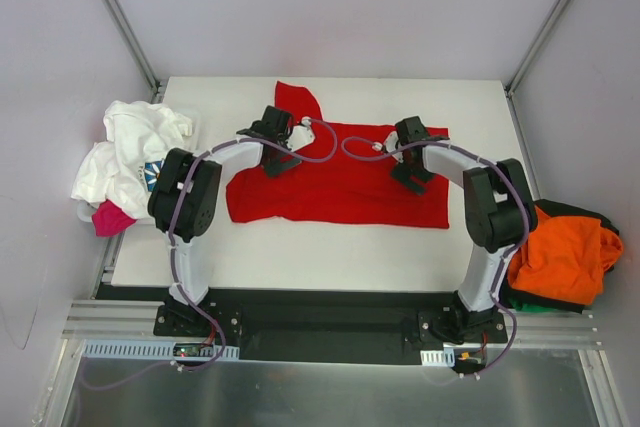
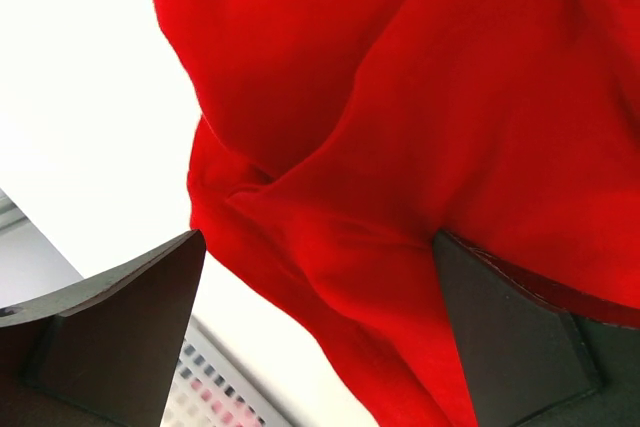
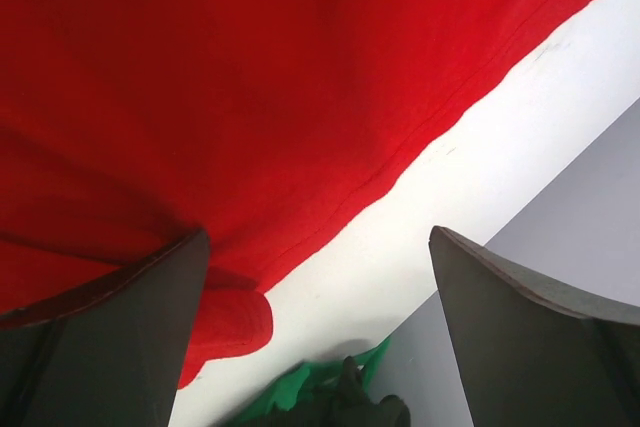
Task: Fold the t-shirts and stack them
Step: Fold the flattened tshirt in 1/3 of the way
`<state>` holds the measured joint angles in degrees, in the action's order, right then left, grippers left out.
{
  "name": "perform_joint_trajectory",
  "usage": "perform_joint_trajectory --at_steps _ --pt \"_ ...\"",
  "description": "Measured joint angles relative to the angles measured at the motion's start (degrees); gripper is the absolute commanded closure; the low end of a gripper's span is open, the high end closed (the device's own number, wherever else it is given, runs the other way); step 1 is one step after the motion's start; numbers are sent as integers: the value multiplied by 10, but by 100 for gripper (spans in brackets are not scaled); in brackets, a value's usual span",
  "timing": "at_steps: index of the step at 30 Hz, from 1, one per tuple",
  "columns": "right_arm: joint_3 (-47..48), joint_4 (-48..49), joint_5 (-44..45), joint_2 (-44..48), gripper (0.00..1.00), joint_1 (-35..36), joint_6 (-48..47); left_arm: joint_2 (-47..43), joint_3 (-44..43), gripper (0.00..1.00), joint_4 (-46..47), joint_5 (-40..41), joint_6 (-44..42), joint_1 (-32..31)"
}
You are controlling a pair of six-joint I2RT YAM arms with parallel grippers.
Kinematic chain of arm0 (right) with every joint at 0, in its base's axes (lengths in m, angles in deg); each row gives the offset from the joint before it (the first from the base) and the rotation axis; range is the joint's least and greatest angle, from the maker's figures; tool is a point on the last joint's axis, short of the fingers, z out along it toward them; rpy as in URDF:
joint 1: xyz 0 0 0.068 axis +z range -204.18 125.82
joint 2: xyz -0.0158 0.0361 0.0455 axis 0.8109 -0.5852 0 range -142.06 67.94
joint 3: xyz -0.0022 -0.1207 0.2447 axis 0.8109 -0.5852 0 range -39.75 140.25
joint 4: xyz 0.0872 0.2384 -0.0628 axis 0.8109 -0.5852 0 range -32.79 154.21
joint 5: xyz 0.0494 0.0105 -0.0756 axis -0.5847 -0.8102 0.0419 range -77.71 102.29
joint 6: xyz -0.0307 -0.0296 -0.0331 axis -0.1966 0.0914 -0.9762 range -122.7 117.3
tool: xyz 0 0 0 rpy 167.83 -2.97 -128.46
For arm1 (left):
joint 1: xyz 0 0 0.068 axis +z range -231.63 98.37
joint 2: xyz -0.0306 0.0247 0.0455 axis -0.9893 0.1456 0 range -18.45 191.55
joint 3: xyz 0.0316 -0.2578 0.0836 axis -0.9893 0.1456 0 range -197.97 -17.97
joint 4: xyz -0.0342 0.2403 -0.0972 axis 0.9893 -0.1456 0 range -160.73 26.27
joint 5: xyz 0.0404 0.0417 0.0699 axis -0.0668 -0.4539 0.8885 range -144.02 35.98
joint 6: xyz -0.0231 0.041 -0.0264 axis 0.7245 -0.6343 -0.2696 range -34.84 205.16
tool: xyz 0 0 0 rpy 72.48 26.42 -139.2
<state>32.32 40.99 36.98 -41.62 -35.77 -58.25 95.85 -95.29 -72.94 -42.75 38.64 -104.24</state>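
- Now the red t-shirt lies spread across the middle of the table, one sleeve poking toward 12 o'clock.
- Left gripper sits low over the shirt's 10 o'clock part, fingers spread wide, with red cloth bunched between them.
- Right gripper is over the 2 o'clock part, jaws likewise apart.
- White shirt, its blue print too small to read, is heaped at 9 o'clock, touching a pink one.
- Orange shirt lies on a dark green one at 4 o'clock.
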Motion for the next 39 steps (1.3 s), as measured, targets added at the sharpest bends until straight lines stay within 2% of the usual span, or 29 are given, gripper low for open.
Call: perform_joint_trajectory --at_steps 7,14,26,39 --pt "-62 -10 0 54 4 12 7 -69 92 1 -2 11 3 -18" --pt "-94 -23 0 95 4 46 23 -102 134 1 -1 13 7 -23" --pt "-94 -39 15 111 4 70 28 -105 137 1 -2 24 7 -33" --pt "-82 -90 28 183 4 132 52 -105 137 1 -5 26 7 -37"
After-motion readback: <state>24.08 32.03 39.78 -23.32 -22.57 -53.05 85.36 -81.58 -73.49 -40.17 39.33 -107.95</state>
